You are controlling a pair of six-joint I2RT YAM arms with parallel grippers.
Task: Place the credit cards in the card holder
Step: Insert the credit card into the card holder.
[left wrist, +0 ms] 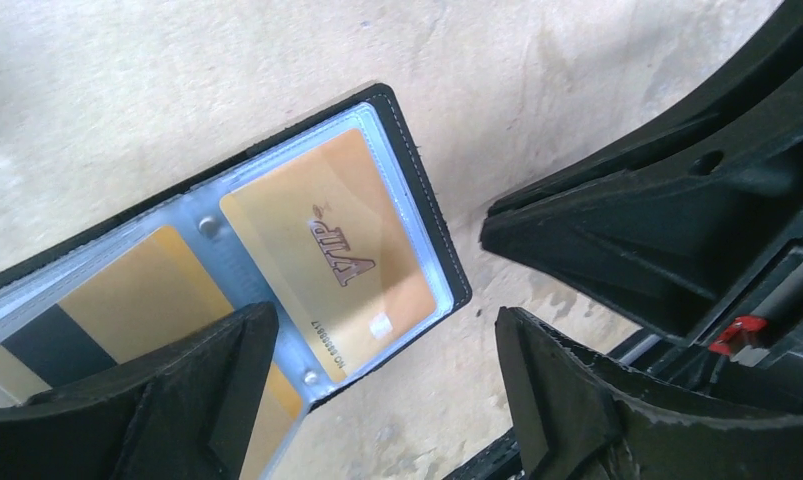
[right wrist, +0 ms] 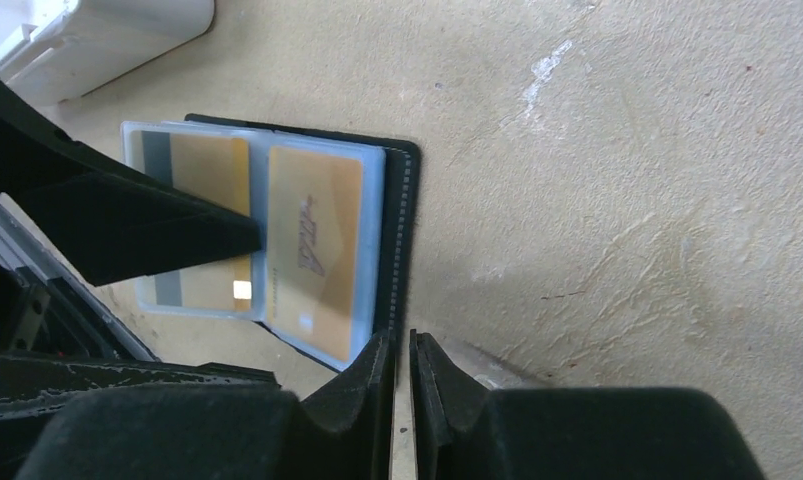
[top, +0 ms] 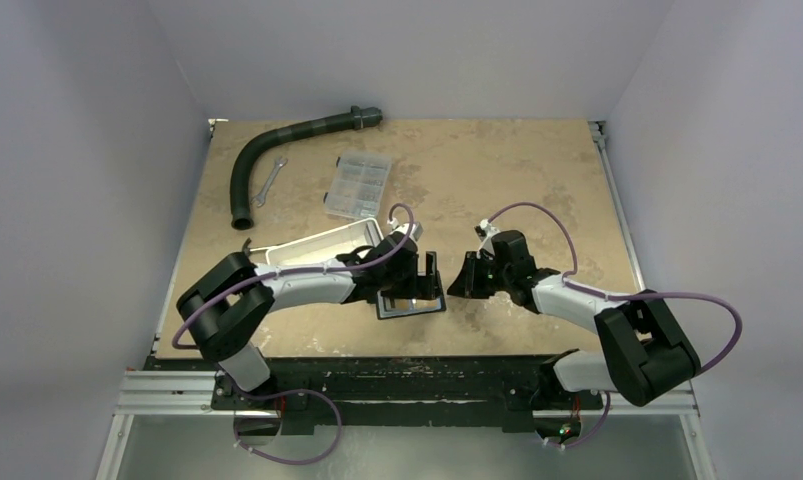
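The black card holder (left wrist: pixel 432 215) lies open on the table, its clear sleeves facing up. An orange-yellow card (left wrist: pixel 327 250) with embossed letters sits in the right sleeve. A second orange card (left wrist: pixel 137 290) with a dark stripe sits in the left sleeve. My left gripper (left wrist: pixel 382 330) is open and empty, with one finger (left wrist: pixel 177 400) over the left page and the other beside the holder's edge. My right gripper (right wrist: pixel 402 350) is shut and empty, just off the holder's (right wrist: pixel 402 200) right edge. In the top view both grippers, left (top: pixel 417 280) and right (top: pixel 462 275), meet near the holder (top: pixel 412 308).
A white tray (top: pixel 322 245) stands just behind my left gripper and shows in the right wrist view (right wrist: pixel 97 40). A clear compartment box (top: pixel 357 185), a wrench (top: pixel 269 182) and a dark curved hose (top: pixel 267 150) lie further back.
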